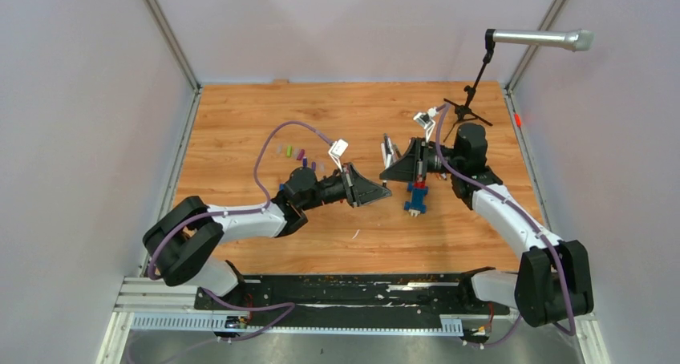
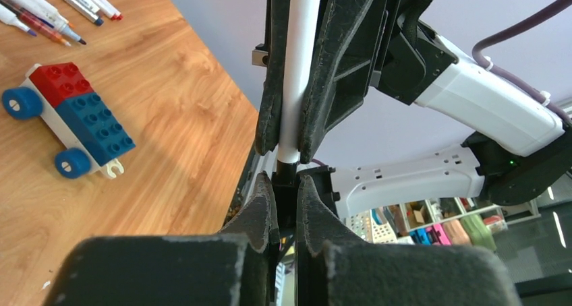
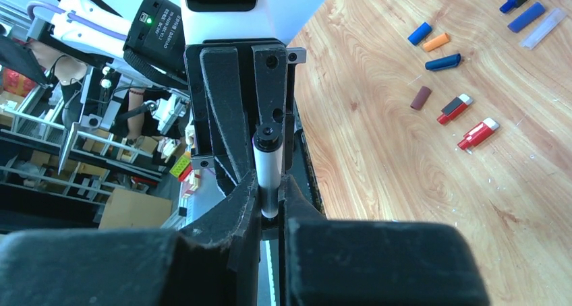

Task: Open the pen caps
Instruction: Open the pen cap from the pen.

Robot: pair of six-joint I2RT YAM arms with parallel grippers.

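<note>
Left gripper (image 2: 287,188) clamps black pen cap (image 2: 286,173) | right gripper (image 3: 270,191) clamps white barrel (image 3: 268,171) — block car (image 2: 74,110), loose caps (image 3: 437,42) nearby

1. You look down on a wood-grain surface (image 1: 232,115), boxed in by plain pale walls (image 1: 72,115) left, far and right.
2. A microphone stand (image 1: 479,79) occupies your far right corner.
3. Light falls evenly.

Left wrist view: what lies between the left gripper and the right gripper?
One white pen: the right gripper clamps its barrel, the left gripper pinches its dark cap, seen in the left wrist view.
</note>
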